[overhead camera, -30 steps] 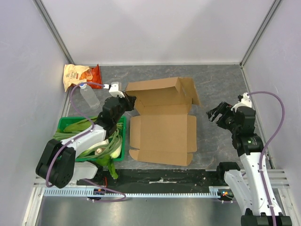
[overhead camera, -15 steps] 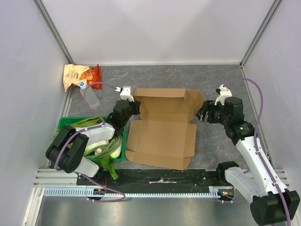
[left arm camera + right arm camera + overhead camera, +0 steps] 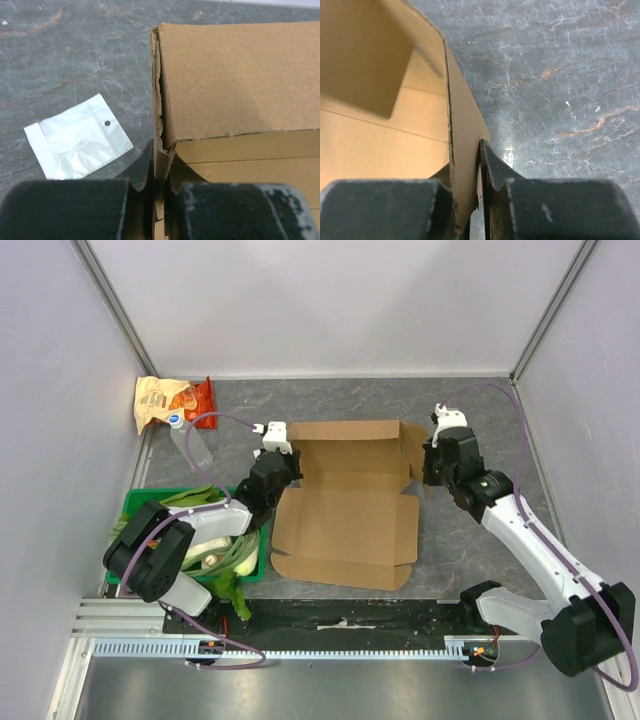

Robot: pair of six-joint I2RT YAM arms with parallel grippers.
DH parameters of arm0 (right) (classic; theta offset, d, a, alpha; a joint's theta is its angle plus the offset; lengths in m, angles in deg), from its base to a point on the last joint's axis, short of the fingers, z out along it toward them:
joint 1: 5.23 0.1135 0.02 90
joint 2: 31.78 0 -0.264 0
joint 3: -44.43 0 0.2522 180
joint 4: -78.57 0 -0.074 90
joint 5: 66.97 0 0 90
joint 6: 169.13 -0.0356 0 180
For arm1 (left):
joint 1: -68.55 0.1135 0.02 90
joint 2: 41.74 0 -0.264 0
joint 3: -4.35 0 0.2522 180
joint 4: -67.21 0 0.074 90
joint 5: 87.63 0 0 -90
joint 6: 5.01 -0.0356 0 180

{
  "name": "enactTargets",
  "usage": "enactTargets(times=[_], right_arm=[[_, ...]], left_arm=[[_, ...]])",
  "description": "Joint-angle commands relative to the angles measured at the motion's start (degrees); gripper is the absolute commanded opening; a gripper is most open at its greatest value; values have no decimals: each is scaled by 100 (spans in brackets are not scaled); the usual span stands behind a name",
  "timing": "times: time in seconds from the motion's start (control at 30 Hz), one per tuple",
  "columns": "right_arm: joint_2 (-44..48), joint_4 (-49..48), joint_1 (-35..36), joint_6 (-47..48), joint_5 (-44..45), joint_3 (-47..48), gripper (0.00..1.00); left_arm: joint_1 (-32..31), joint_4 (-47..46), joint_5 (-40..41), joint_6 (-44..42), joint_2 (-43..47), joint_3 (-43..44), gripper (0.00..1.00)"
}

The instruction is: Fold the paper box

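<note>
The paper box (image 3: pixel 345 525) is plain brown cardboard, lying open in the middle of the table with its back panel (image 3: pixel 345 443) raised. My left gripper (image 3: pixel 283 470) is at the box's far left corner. In the left wrist view this gripper (image 3: pixel 159 176) is shut on the thin upright cardboard edge (image 3: pixel 161 125) of the box. My right gripper (image 3: pixel 428 468) is at the far right corner. In the right wrist view that gripper (image 3: pixel 470 200) is shut on the right side flap (image 3: pixel 462 150), and its dark fingers (image 3: pixel 494 172) press the flap from both sides.
A green crate (image 3: pixel 140 505) of vegetables stands left of the box, under the left arm. An orange-and-tan snack bag (image 3: pixel 165 400) and a plastic bottle (image 3: pixel 190 446) lie at the far left. A small clear plastic bag (image 3: pixel 77 137) lies on the table beside the box's left corner.
My right arm has swung left and forward to the box's right flap and closed on it. The left gripper has shifted slightly right with its corner, and the back panel stands more upright.
</note>
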Motion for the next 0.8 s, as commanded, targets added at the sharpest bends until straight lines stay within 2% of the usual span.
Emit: enactTargets(times=[0.0,0.1,0.23,0.3,0.33,0.37,0.4,0.47,0.53,0.67,0.77], right_arm=[[-409,602,466,-463,737,927,12],[-778,1053,563,-893,729,1367,8],[-770,852,572,-1491,685,1062,3],[-735,589,572,-1615,659,894,4],[-743,501,572,-1520,728,780,5],[-770,561,572,-1327,1347,796,6],[-822,587,572,-847,1605,866,6],[-849,631,563,-378,1879,954,6],[-814,640,563,106,1575,1086,6],[-726,403,563,484,616,1069,7],[-779,525,555,432,939,1122,11]], left_arm=[[-335,-373,713,-311,-117,489,2],[-546,-346,942,-302,-187,587,2],[-687,-320,1066,-224,-240,648,2],[-766,-293,1022,-153,-214,657,2],[-793,-293,1048,-222,-205,666,2],[-819,-285,1057,-293,-231,683,2],[-837,-285,1039,-372,-240,701,2],[-837,-381,925,-565,-258,632,2],[-837,-547,733,-793,-275,535,2],[-846,-1074,547,-1049,-310,271,2],[-828,-1093,529,-1137,-328,253,2]])
